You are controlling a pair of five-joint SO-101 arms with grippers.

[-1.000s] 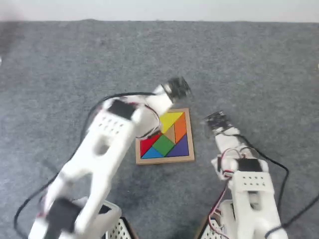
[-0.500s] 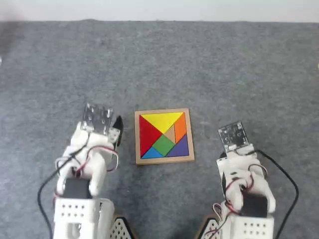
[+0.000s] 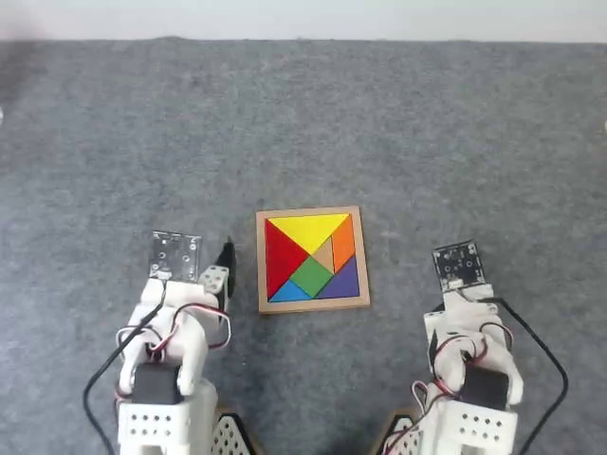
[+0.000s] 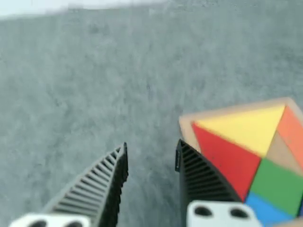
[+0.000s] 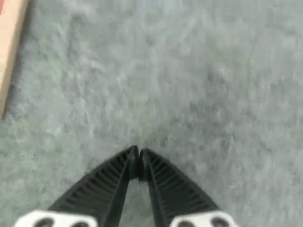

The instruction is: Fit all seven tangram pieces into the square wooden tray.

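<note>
Left fingers (image 4: pixel 109 179) released, right fingers (image 5: pixel 113 179) clenched empty; tray (image 3: pixel 313 305) mid-frame between, nearer left, all seven pieces (image 3: pixel 308 230) seated.

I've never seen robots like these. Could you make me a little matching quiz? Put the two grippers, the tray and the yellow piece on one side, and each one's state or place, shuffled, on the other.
Things:
1. left gripper
2. right gripper
3. tray
4. yellow piece

States or places:
A. along the tray's far edge
B. shut, empty
C. open, empty, beside the tray
D. full of pieces

Pairs: 1-C, 2-B, 3-D, 4-A.
</note>
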